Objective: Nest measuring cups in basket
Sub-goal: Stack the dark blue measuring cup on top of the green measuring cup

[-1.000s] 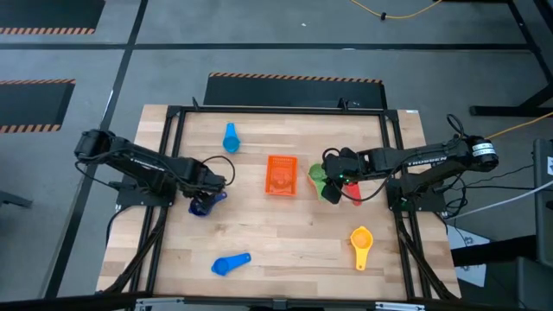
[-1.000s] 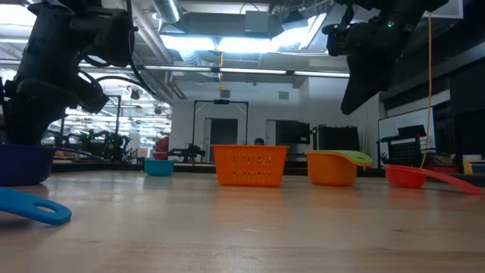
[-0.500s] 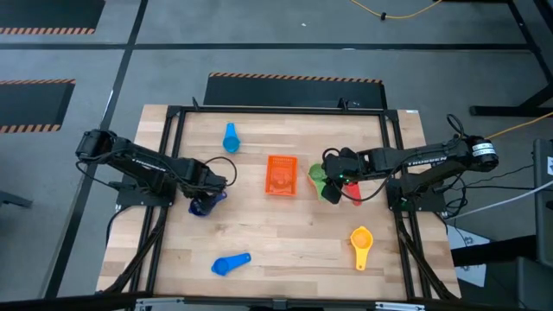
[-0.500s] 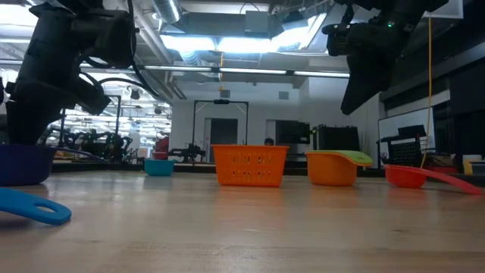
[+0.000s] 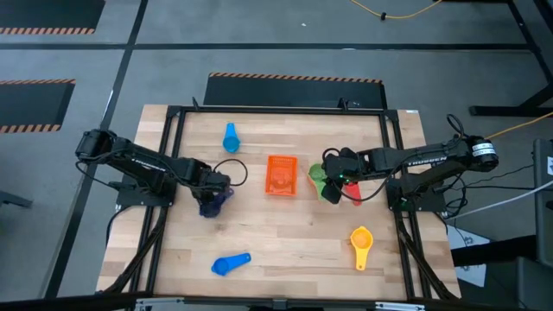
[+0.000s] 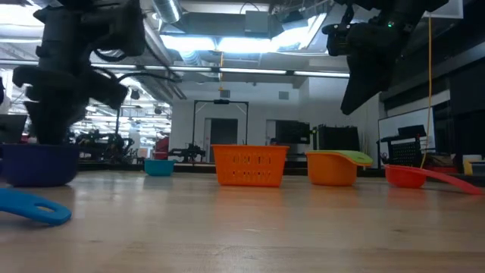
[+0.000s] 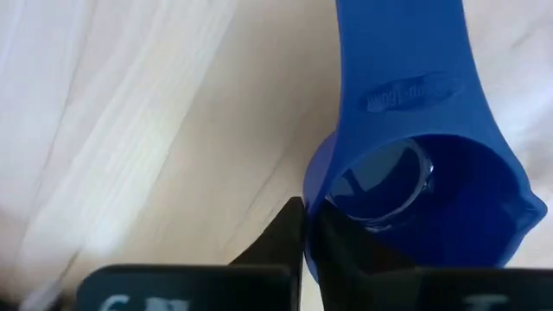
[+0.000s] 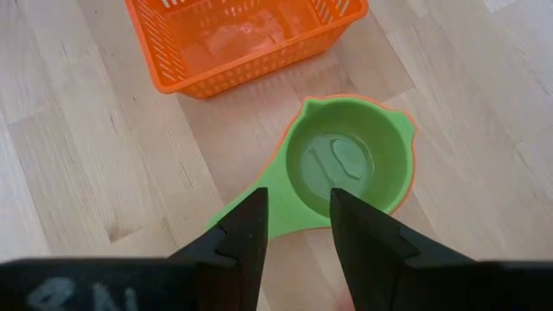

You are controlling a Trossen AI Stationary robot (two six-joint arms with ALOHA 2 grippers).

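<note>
I have the left gripper [image 7: 304,226] clenched on the rim of the dark blue cup [image 5: 210,205], which sits at nine o'clock of the basket [image 5: 281,175], well apart from it. In my left wrist view that cup is glossy plastic, round, its flat handle with raised lettering running straight away from my fingers. The right gripper [image 8: 296,226] hangs above the green cup's [image 8: 349,168] handle, fingers parted, gripping nothing. The green cup is nested in an orange one [image 8: 409,164], just beside the basket at three o'clock. The basket is orange mesh, rectangular. A blue cup [image 5: 231,263] lies at seven o'clock, a yellow one [image 5: 361,242] at five, handle toward the near edge.
</note>
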